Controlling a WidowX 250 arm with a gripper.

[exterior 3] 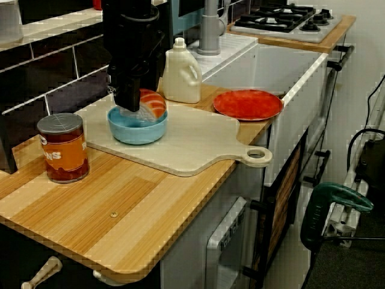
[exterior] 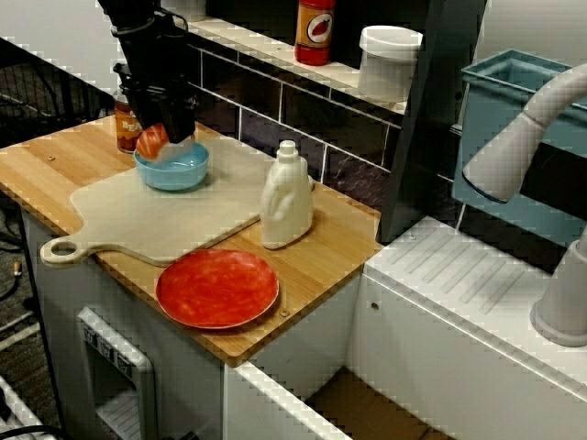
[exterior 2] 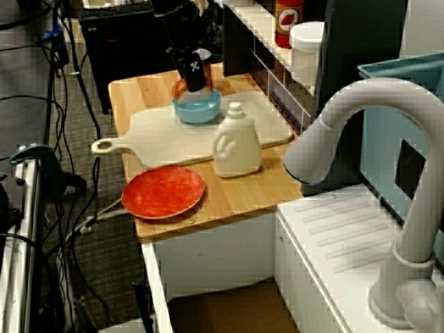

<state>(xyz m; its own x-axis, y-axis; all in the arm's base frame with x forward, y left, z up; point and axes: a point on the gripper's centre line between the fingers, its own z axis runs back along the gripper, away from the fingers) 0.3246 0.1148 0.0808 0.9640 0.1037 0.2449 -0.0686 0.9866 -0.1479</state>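
Just one bowl (exterior 3: 137, 131) — one sushi piece (exterior 3: 154, 103)

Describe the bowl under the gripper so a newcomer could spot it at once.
On the wooden counter lies a pale handled cutting board; the bowl sits on its end nearest the tin can, below the black gripper. It is the only light blue dish, small and deep, an orange piece at its rim, unlike the flat red plate off the board.

Black gripper (exterior 3: 133, 103). Piece (exterior 3: 153, 102) is orange with white stripes. Bowl (exterior 3: 137, 129) light blue. Cutting board (exterior 3: 192, 141) pale beige. Bottle (exterior 3: 182, 72) cream. Plate (exterior 3: 248, 104) mottled red-orange. Can (exterior 3: 62, 147) has an orange label with white lettering. Counter (exterior 3: 120, 211) light striped wood.
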